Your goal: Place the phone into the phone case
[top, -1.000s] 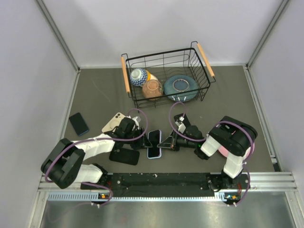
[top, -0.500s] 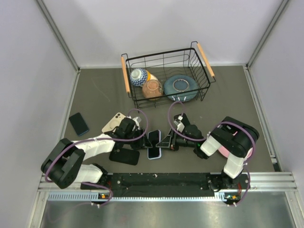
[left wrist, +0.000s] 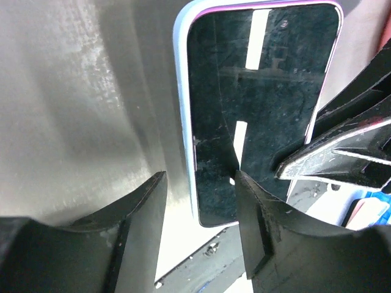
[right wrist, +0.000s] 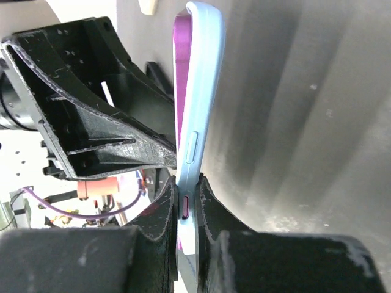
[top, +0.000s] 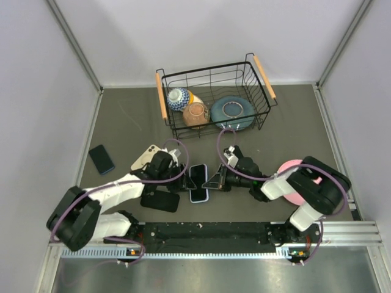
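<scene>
The phone (top: 197, 182) has a black screen and a purple rim and lies in a light blue case between my two grippers. In the left wrist view the phone (left wrist: 256, 104) fills the upper middle, with the case's blue rim (left wrist: 181, 122) along its left side. My left gripper (top: 179, 178) is open; its fingers (left wrist: 256, 238) straddle the phone's near left edge, one over the screen. My right gripper (right wrist: 186, 207) is shut across the thickness of the case's edge (right wrist: 198, 91) from the right.
A black phone or case (top: 160, 199) lies near the left arm. A beige phone (top: 145, 157) and a dark blue phone (top: 101, 159) lie further left. A wire basket (top: 214, 70) with bowls stands behind. A pink plate (top: 288, 168) lies under the right arm.
The right arm's elbow has swung out to the right, uncovering the pink plate. Both grippers have stayed at the phone.
</scene>
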